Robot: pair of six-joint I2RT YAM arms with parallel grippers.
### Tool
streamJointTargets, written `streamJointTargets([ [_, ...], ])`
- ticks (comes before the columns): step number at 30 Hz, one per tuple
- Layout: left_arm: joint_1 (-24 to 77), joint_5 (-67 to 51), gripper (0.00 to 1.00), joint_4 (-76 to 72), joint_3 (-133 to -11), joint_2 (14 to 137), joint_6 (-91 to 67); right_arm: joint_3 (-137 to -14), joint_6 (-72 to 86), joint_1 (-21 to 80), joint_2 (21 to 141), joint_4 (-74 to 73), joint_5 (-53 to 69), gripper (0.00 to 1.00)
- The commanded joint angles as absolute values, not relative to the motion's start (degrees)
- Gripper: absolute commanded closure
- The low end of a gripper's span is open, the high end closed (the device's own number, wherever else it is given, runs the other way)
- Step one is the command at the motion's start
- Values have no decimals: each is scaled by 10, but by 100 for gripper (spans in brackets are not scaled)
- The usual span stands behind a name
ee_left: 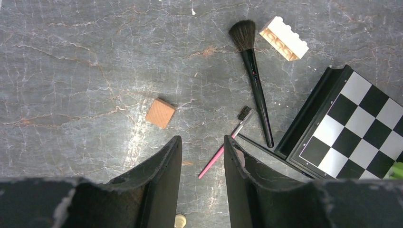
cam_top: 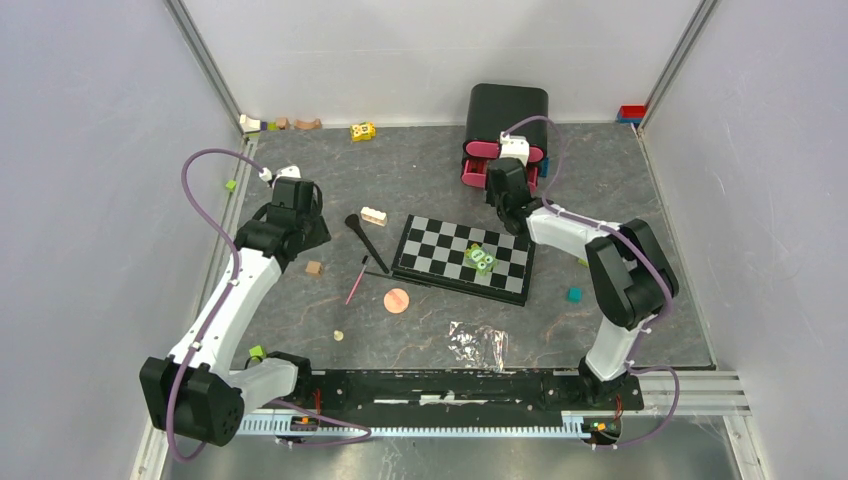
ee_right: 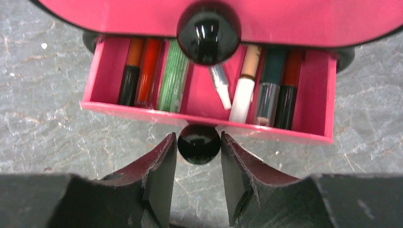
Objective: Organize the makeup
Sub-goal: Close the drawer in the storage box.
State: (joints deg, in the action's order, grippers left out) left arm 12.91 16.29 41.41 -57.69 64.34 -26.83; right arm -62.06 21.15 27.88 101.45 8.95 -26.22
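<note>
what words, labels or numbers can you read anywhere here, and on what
No text can be read.
Black brush: a tiny red mark on the handle, too small to read.
Tubes in the pink drawer: no legible labels.
Chequered board: only squares.

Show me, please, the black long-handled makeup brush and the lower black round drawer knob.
black long-handled makeup brush (ee_left: 256, 90): left wrist view, middle of handle.
lower black round drawer knob (ee_right: 198, 144): right wrist view, glossy front.
</note>
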Motion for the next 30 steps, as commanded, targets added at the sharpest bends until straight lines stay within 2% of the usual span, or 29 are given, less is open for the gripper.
streamJointTargets([
  [1, 122, 156, 55, 390, -577, 633, -245, -666, 175, 268, 1034, 173, -273, 54],
  [30, 81, 103, 55, 374, -571, 641, -248, -717, 122, 219, 1117, 256, -181, 37],
])
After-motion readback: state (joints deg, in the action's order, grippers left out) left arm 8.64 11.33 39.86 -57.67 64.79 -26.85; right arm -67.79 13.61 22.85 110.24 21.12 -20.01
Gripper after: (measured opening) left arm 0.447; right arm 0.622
